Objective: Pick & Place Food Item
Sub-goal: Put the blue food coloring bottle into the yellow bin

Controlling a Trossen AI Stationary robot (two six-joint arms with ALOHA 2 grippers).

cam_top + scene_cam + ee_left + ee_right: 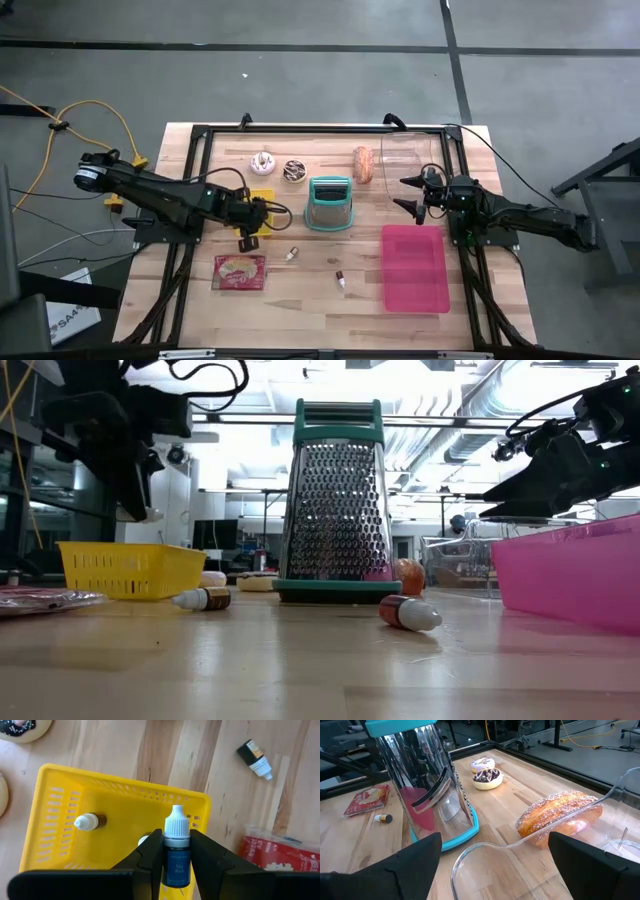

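Note:
My left gripper (176, 840) is shut on a small blue dropper bottle (176, 865) with a white cap, and hangs over the near edge of the yellow basket (65, 805). The basket stands on the table left of the grater and holds a white-capped bottle (87, 821); a second white cap shows beside my finger. In the high view my left gripper (250, 225) is at the basket (263, 198). My right gripper (408, 194) stands open at the right, nothing between its fingers, facing the grater (427, 785) and a sugared bun (557, 812). My left gripper pinches the blue bottle's body (176, 870) between its two fingers, just below the cap. The bottle lies across the fingers, and its white cap (177, 822) sticks out to the side. The fingers slant down from the table's left. The bottle is lifted clear above the basket.
Loose small bottles lie on the table (293, 254) (341, 283). A red packet (240, 271) lies near the front left and a pink tray (415, 266) at the front right. Two donuts (263, 162) (295, 171) and a clear container (410, 155) are at the back.

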